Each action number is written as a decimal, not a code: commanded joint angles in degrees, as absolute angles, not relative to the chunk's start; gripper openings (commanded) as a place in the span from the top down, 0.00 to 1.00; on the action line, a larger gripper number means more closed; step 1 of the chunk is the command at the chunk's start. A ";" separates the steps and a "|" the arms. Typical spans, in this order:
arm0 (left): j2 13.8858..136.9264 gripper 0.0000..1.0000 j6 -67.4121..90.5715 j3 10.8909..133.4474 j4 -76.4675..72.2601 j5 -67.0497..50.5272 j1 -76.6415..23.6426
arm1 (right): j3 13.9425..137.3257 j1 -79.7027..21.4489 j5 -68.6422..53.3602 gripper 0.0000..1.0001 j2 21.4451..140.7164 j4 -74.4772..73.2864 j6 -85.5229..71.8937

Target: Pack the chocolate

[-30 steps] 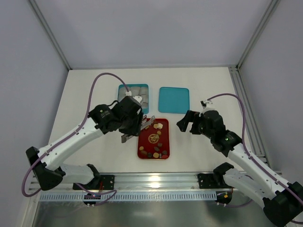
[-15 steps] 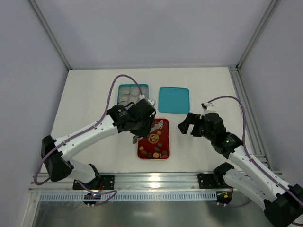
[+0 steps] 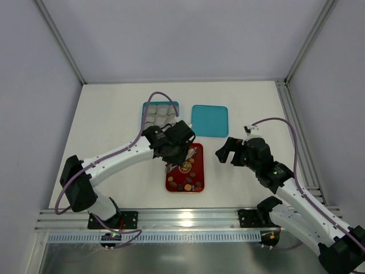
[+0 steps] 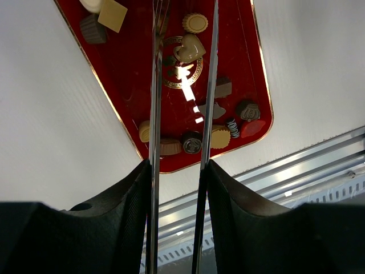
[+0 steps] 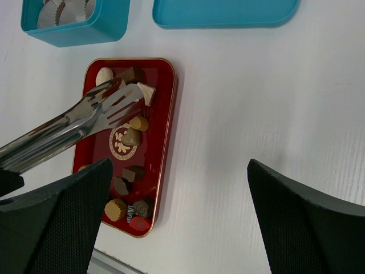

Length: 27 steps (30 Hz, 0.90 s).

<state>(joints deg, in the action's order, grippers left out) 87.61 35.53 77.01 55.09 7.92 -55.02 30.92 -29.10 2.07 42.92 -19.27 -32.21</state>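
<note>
The left gripper [image 4: 177,188] is clamped on a pair of metal tongs [image 4: 155,114]. Their two blades stand apart over the red tray [image 4: 131,74], which lies toward the table's [image 3: 108,120] near edge, about midway along it. All the chocolate [image 4: 190,48] in view lies on that tray. In the wrist view a cream heart-shaped piece shows between the blades at the gold emblem, though how high the tips stand above it cannot be told. The right gripper [image 3: 227,149] hangs with its jaws wide apart and nothing in them, beside the tray's right edge. The step in hand looks like picking one piece. To do it well, bring the blades down so they straddle the heart alone, clear of the round ridged piece just beside it. Squeeze only enough to hold, since a smooth piece may slip or mark. Then lift straight up before carrying it toward the paper cups in the teal box [image 5: 108,25] beyond the tray's far edge.
</note>
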 commanded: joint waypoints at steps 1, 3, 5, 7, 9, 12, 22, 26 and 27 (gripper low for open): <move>87.98 0.58 34.89 78.75 52.38 8.97 -55.20 | 30.85 -29.35 3.16 0.00 41.57 -19.07 -31.99; 88.59 0.58 34.72 79.28 52.38 8.79 -55.20 | 30.76 -29.36 3.25 0.00 41.40 -19.25 -32.08; 89.20 0.59 34.54 79.63 52.47 8.88 -55.20 | 30.67 -29.36 3.34 0.00 41.22 -19.25 -31.91; 89.47 0.59 34.45 79.98 52.47 8.96 -55.20 | 30.50 -29.36 3.34 0.00 41.13 -19.25 -31.90; 89.82 0.59 34.37 79.98 52.47 8.79 -55.20 | 30.32 -29.36 3.43 0.00 41.05 -19.25 -31.90; 90.26 0.59 34.37 80.07 52.30 8.62 -55.28 | 30.15 -29.36 3.43 0.00 40.96 -19.25 -31.90; 91.41 0.62 34.28 80.86 52.21 8.00 -55.28 | 29.18 -29.36 3.34 0.00 40.87 -18.72 -32.34; 91.41 0.62 34.28 81.12 52.29 7.39 -55.28 | 29.00 -29.36 3.34 0.00 40.52 -18.81 -32.34; 91.41 0.63 34.28 81.21 52.21 7.30 -55.37 | 29.00 -29.36 3.43 0.00 40.34 -18.81 -32.34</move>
<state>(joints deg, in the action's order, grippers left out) 91.57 35.09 78.63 53.74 7.79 -55.02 29.26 -29.10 2.46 41.60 -19.90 -32.12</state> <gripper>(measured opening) 0.382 0.996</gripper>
